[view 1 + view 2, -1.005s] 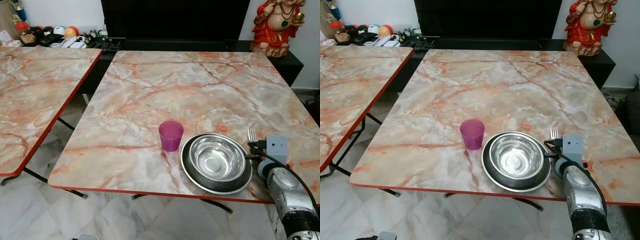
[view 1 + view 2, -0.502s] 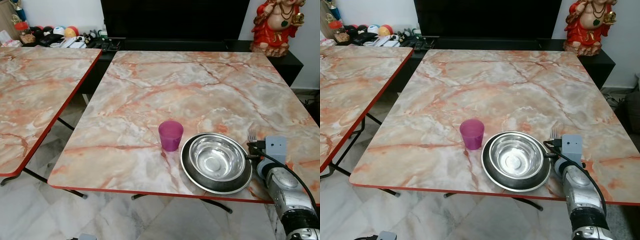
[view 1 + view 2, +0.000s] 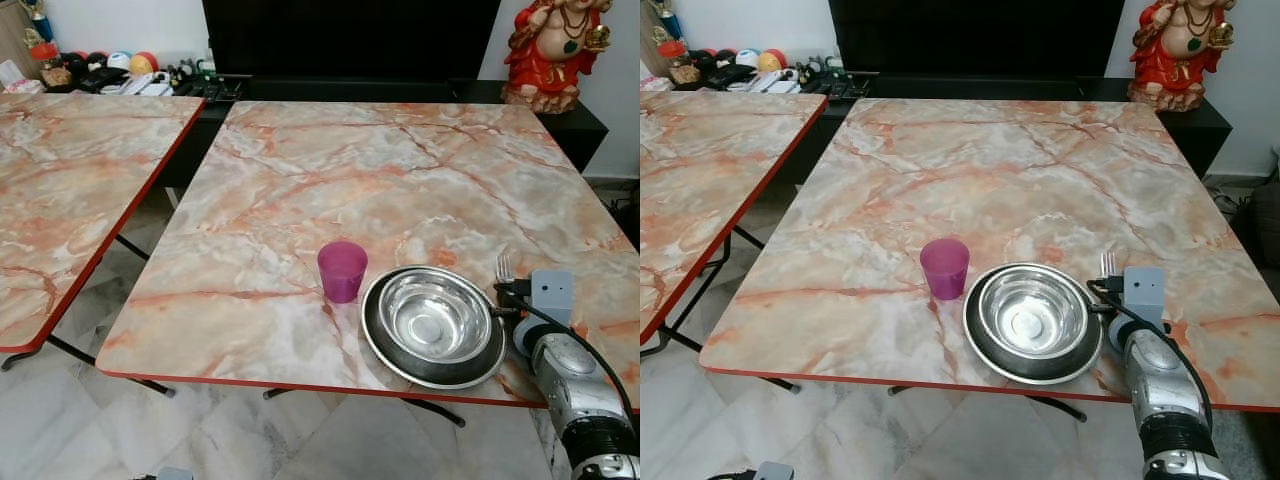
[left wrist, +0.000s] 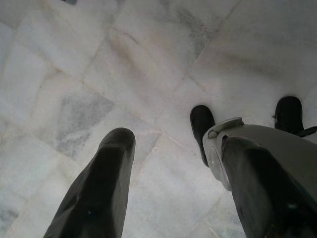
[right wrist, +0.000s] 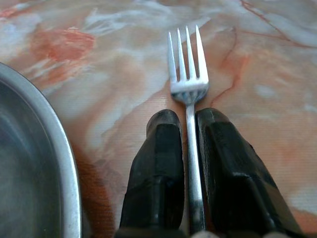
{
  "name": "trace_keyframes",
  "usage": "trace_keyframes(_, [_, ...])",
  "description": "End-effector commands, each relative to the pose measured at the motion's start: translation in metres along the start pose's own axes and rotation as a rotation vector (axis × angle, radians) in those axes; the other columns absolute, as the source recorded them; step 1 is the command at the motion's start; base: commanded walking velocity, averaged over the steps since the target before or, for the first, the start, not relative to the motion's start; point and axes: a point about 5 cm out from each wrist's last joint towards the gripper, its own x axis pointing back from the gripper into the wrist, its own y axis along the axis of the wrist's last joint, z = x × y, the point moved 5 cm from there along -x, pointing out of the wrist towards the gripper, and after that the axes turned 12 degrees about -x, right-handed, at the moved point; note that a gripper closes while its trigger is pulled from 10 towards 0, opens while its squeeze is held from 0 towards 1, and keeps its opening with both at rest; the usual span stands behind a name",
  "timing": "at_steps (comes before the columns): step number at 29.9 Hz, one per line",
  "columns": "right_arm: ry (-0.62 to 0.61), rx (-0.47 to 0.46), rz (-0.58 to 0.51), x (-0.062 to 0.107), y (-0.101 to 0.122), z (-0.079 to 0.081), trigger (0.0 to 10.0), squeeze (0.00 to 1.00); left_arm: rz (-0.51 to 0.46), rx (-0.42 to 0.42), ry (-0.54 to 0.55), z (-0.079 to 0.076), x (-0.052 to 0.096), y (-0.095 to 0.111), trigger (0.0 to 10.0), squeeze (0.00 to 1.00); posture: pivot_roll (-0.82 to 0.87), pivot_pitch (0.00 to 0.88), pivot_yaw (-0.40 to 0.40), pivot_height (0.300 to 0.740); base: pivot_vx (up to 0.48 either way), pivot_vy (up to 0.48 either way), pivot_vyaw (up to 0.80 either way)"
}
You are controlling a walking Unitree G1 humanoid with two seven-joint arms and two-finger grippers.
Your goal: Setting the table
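Fork (image 5: pixel 187 84) lies on the marble table (image 3: pixel 330 180), just right of the steel bowl (image 3: pixel 433 318) nested in its dark plate (image 3: pixel 380 345). My right gripper (image 5: pixel 188 124) pinches the handle between both fingers. Purple cup (image 3: pixel 342 271) stands left of the bowl. My left gripper (image 4: pixel 171 148) hangs spread over the floor.

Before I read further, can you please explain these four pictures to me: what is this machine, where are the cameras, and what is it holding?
This is a humanoid robot setting a table. The two wide pictures come from cameras in its head, looking down at a marble-patterned table. On it stand a purple cup and a steel bowl inside a dark plate. The other two pictures come from wrist cameras. The right end effector has its two black fingers closed on a fork, which lies on the table right of the bowl. The left end effector hangs open over the tiled floor.
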Motion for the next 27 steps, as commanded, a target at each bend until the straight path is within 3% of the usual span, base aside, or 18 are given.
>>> trace_keyframes(1, [0.0, -0.021, 0.013, -0.001, -0.002, -0.001, 10.0, 0.0, 0.019, -0.018, -0.007, -0.001, 0.001, -0.007, 10.0, 0.0, -0.01, 0.123, 0.03, 0.74, 0.0, 0.0, 0.0])
trace_keyframes(8, [-0.005, -0.013, 0.019, 0.0, -0.005, -0.002, 10.0, 0.0, 0.018, -0.022, -0.009, -0.002, 0.001, -0.007, 10.0, 0.0, -0.01, 0.125, 0.03, 0.74, 0.0, 0.0, 0.0])
trace_keyframes(14, [-0.003, -0.045, -0.092, 0.0, 0.018, -0.001, 10.0, 0.0, 0.018, -0.026, -0.011, -0.002, 0.001, -0.006, 10.0, 0.0, -0.01, 0.124, 0.031, 0.74, 0.0, 0.0, 0.0])
trace_keyframes(23, [0.018, -0.048, -0.127, 0.0, 0.027, 0.003, 10.0, 0.0, 0.016, -0.031, -0.016, -0.004, 0.001, -0.005, 10.0, 0.0, -0.01, 0.121, 0.03, 0.74, 0.0, 0.0, 0.0])
trace_keyframes(27, [0.058, -0.058, -0.21, 0.002, 0.041, 0.012, 10.0, 0.0, 0.018, -0.036, -0.018, -0.005, 0.001, -0.006, 10.0, 0.0, -0.01, 0.119, 0.029, 0.74, 0.0, 0.0, 0.0])
